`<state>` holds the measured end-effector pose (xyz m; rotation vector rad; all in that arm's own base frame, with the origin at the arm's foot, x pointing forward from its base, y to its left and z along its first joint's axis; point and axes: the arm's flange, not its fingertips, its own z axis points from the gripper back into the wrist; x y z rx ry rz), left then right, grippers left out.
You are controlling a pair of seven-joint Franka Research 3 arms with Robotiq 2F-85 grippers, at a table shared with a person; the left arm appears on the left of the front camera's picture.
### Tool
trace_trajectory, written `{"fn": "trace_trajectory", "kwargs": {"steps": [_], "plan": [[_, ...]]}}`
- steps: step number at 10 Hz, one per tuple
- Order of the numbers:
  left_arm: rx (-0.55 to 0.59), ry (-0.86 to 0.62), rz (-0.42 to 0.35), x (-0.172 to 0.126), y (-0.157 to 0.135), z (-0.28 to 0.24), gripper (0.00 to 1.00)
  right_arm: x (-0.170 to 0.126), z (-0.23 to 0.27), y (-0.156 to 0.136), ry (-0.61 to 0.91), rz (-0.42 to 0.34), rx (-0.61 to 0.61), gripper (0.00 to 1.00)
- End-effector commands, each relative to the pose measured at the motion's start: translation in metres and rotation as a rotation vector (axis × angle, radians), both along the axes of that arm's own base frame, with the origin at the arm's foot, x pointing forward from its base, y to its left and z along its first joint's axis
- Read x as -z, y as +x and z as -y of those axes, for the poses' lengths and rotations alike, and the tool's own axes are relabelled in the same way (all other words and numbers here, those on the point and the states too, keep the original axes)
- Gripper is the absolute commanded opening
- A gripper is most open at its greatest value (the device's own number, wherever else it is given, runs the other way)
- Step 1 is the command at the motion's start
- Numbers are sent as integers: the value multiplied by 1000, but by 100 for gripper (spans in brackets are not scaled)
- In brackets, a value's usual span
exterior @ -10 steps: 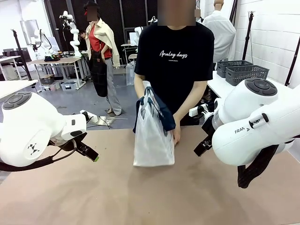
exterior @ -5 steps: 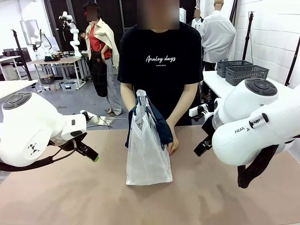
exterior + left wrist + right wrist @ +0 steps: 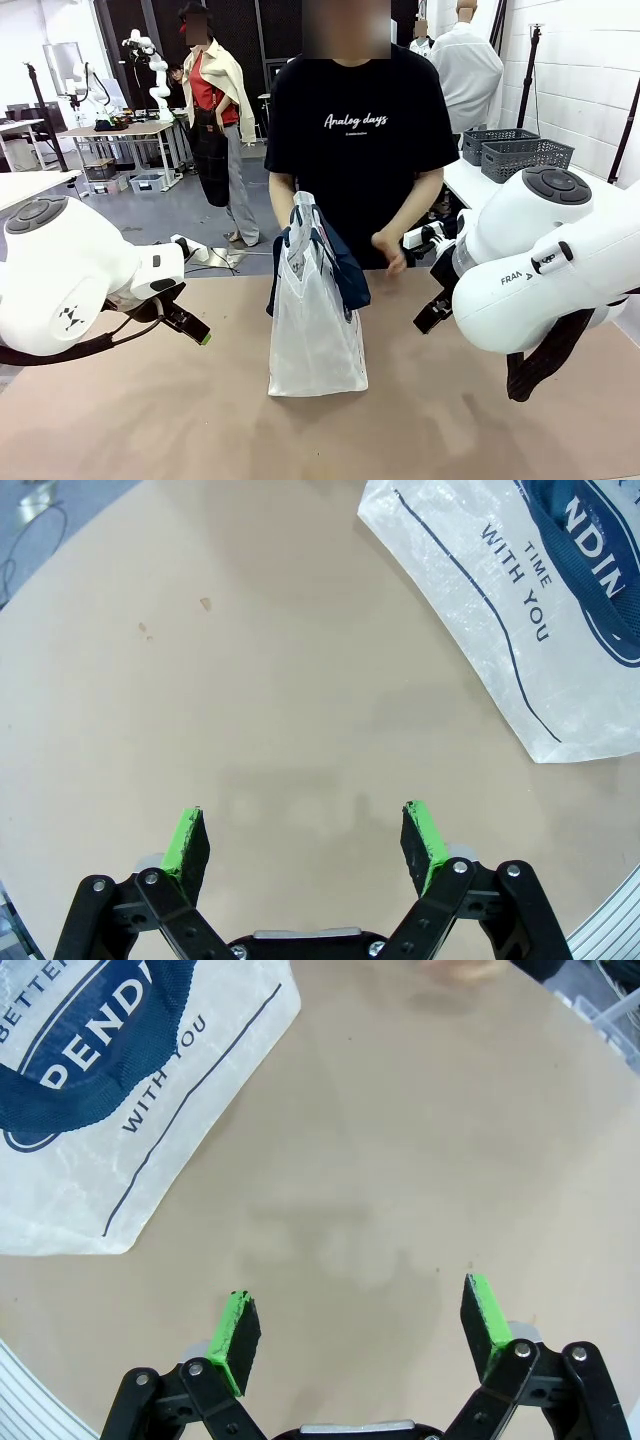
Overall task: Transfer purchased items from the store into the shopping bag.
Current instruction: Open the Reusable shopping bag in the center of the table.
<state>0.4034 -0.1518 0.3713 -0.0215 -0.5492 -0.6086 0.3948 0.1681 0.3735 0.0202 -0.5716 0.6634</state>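
Both the left hand (image 3: 305, 830) and the right hand (image 3: 362, 1325) are spread and empty, poised low above the counter (image 3: 200, 420) at opposite frame sides of the upright shopping bag (image 3: 315, 320).

Beige tabletop (image 3: 200, 420) up front, grey floor (image 3: 170, 215) beyond it, a white brick wall (image 3: 585, 70) on the right with two dark lattice baskets (image 3: 520, 150) on a white side table (image 3: 472, 185), cluttered desk (image 3: 120, 130) far left.

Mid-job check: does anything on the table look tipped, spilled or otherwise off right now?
Nothing stands out. The shopping bag stands upright on the table, with nothing spilled around it. The left end effector and the right end effector are both open and empty, each above bare table surface beside the bag.
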Motion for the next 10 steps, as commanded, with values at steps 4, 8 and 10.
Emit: {"fn": "trace_trajectory", "kwargs": {"steps": [4, 8, 10], "plan": [[-2, -1, 0, 0, 0, -1, 100, 0, 0, 0, 0, 0, 0, 100], [-2, -1, 0, 0, 0, -1, 100, 0, 0, 0, 0, 0, 0, 100], [-2, -1, 0, 0, 0, -1, 100, 0, 0, 0, 0, 0, 0, 100]]}}
